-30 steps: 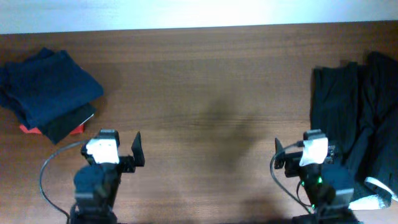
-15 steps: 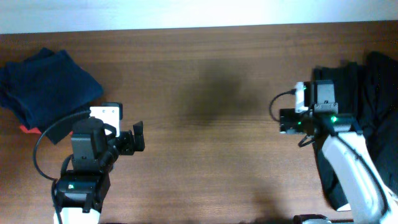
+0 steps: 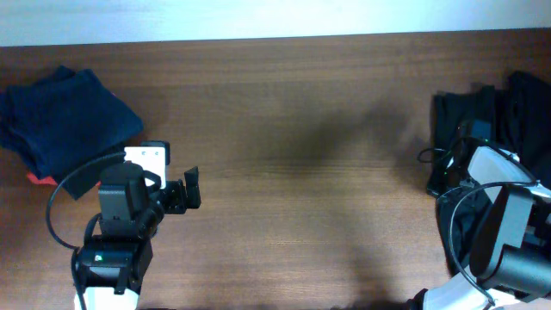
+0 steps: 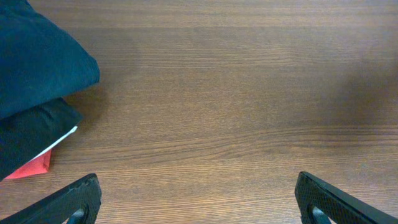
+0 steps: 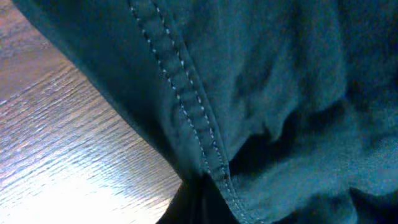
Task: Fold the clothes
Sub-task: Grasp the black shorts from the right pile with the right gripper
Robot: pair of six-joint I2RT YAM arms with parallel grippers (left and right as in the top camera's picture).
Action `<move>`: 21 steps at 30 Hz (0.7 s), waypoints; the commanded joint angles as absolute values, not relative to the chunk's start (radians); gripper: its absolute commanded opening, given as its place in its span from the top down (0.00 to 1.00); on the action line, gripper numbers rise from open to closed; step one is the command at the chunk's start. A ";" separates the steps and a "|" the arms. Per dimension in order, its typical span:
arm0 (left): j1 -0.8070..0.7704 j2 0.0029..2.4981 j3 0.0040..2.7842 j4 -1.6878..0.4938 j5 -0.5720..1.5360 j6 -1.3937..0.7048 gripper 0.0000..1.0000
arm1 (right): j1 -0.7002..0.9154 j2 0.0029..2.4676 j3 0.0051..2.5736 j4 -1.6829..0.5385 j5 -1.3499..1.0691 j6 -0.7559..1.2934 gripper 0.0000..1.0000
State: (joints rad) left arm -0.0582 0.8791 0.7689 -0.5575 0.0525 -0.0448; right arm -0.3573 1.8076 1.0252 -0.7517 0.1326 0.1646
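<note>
Lying along the surface's (image 3: pixel 284 172) right edge, the dark clothes (image 3: pixel 469 112) sit against your right fingers (image 3: pixel 441 176), clamped between them. Your left fingers (image 4: pixel 74 199) gape, far off.

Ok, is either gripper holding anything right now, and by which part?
Left gripper open, empty. Right gripper sits at the stitched hem of the dark garment and grips it.

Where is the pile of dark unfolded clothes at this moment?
In the overhead view, the dark unfolded clothes lie at the right edge of the table, with the right gripper at their left border.
</note>
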 commanded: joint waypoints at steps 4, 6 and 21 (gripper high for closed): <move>-0.058 0.878 0.788 -0.506 0.055 -0.033 0.01 | -0.273 1.850 1.039 -0.726 -0.677 0.030 0.96; -0.058 0.878 0.788 -0.475 0.055 -0.033 0.01 | -0.142 1.847 1.096 -0.678 -0.781 0.044 0.96; -0.058 1.040 0.788 -0.368 0.305 -0.033 0.01 | 0.042 1.839 1.695 -1.121 -0.097 0.175 0.02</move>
State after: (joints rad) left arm -0.0578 1.0142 0.7708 -0.3691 0.1452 -0.0452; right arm 0.1387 1.8526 1.6283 -1.0187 -0.3496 0.1680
